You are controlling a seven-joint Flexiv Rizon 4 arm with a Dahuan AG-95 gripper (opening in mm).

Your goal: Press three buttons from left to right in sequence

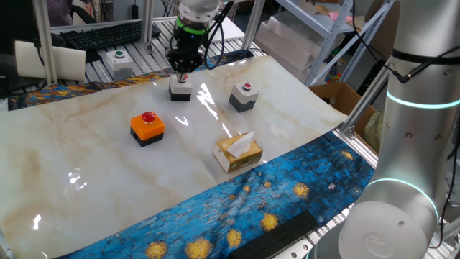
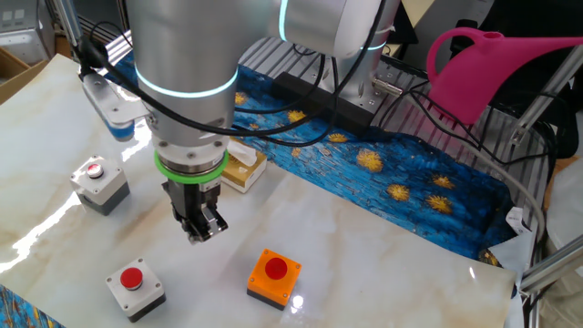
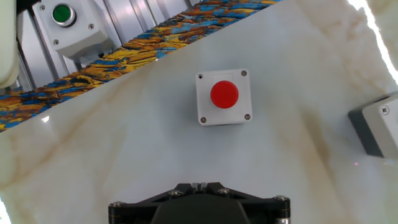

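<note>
Three buttons stand on the marble tabletop. The orange box with a red button [image 1: 147, 126] [image 2: 275, 273] is at the left in one fixed view. A grey box with a red button [image 1: 180, 88] [image 2: 134, 287] [image 3: 224, 96] sits further back. The other grey box [image 1: 244, 96] [image 2: 100, 182] [image 3: 379, 124] stands to its right. My gripper [image 1: 181, 72] [image 2: 202, 230] [image 3: 198, 185] hangs in the air close to the back grey box and does not touch it. Its fingertips are shut together with nothing between them.
A yellow tissue box [image 1: 237, 151] [image 2: 241, 169] lies near the blue patterned cloth [image 1: 237, 208]. A pale box with a green button [image 1: 118, 61] [image 3: 68, 25] stands off the marble at the back. My own robot arm [image 1: 410, 144] rises at the right, and a pink watering can [image 2: 492, 64] sits beyond the table.
</note>
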